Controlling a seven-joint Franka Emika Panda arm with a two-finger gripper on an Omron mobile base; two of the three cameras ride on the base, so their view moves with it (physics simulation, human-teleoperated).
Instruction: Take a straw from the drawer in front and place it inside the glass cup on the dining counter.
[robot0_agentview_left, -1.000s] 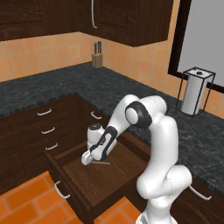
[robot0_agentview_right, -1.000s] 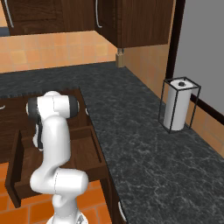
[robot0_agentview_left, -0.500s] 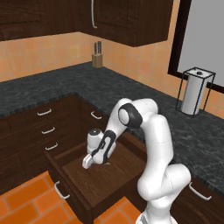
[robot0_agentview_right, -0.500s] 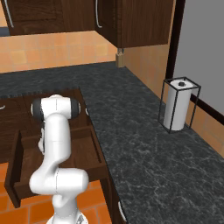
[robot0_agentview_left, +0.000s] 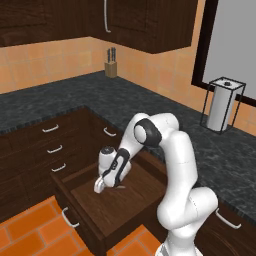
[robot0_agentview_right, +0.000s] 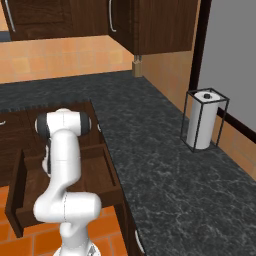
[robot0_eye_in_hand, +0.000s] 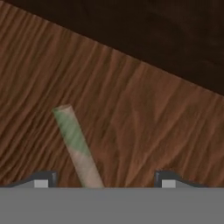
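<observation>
The dark-brown drawer (robot0_agentview_left: 131, 207) stands pulled out in front of me, its wood floor bare but for a straw; it also shows in the right base view as the drawer (robot0_agentview_right: 98, 170) behind my arm. My gripper (robot0_agentview_left: 100, 188) reaches down to the drawer floor. In the hand view the straw (robot0_eye_in_hand: 75, 141), pale with green stripes, lies on the wood and runs down between the two fingertips (robot0_eye_in_hand: 41, 179) of my gripper (robot0_eye_in_hand: 105, 180). The jaws stand apart, with a gap on each side of the straw. The glass cup and the dining counter are out of view.
Dark speckled countertop (robot0_agentview_left: 220, 155) wraps around the corner. A paper-towel holder (robot0_agentview_left: 222, 104) stands at the right wall, a knife block (robot0_agentview_left: 111, 68) at the back. Narrow stacked drawers (robot0_agentview_left: 52, 149) sit left of the open one. Orange floor tiles (robot0_agentview_left: 30, 235) lie below.
The hand has sunk lower and a little left, down to the drawer floor over the straw. The fingers have drawn slightly closer together.
</observation>
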